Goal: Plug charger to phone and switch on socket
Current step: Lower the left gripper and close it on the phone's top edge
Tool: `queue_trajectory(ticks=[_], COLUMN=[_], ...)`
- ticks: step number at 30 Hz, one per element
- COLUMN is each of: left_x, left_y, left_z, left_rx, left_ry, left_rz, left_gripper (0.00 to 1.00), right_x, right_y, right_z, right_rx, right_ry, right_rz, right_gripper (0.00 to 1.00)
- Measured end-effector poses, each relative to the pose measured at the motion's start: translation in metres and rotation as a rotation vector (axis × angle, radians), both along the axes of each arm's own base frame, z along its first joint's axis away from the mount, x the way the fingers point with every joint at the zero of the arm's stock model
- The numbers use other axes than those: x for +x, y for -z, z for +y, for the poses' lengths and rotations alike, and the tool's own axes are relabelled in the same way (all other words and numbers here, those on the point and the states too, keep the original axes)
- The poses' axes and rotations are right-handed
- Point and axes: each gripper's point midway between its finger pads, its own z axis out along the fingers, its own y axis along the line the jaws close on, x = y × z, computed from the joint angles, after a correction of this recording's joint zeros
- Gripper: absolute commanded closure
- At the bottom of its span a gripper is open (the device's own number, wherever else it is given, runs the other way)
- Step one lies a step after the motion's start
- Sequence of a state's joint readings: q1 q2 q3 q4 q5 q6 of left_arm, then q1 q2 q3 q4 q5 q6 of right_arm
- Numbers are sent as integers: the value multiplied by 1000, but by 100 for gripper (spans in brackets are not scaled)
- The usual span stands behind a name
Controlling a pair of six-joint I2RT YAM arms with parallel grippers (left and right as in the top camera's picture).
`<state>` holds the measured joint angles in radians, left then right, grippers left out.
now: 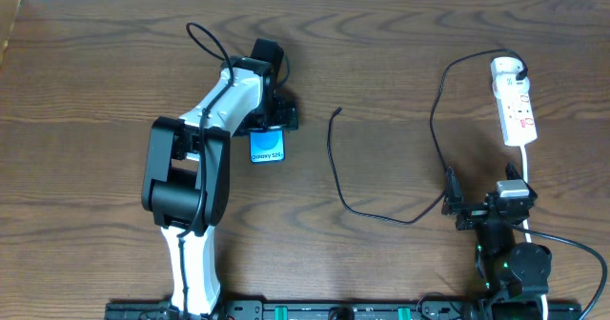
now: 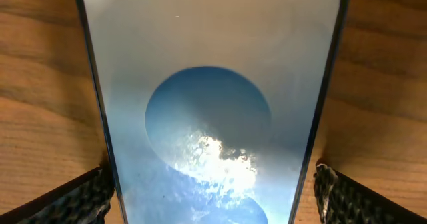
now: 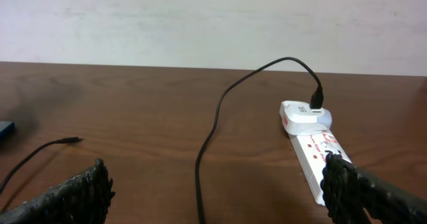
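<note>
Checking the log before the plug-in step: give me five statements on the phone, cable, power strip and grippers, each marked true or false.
1. The left gripper straddles the phone, a finger on each side. True.
2. The charger tip is already in the phone. False: its tip lies loose on the table, apart from the phone.
3. The charger's white plug sits in the socket. True.
4. The right gripper holds the cable. False: it is open, holding nothing.
5. The phone screen is dark. False: it is lit blue.

Overhead looks straight down; left wrist hovers close over the phone [image 2: 210, 117]; right wrist views the socket [image 3: 319, 159] low
</note>
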<state>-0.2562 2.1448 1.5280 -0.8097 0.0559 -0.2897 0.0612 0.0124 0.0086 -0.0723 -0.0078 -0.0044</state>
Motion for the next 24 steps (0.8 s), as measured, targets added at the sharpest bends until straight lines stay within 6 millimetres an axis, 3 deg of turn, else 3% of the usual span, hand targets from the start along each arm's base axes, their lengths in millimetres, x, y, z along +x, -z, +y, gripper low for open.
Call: queue_trajectory(ticks=[15, 24], left_x=[2, 2], left_y=[0, 0], left_z=[0, 0], left_rx=[2, 4], left_ry=[2, 3], left_rz=[-8, -8], left_gripper=[23, 24], right_x=[0, 0], right_y=[0, 0], right_z=[0, 0], right_rx=[0, 0], right_ry=[0, 0], right_rz=[0, 0], right_gripper=[1, 1])
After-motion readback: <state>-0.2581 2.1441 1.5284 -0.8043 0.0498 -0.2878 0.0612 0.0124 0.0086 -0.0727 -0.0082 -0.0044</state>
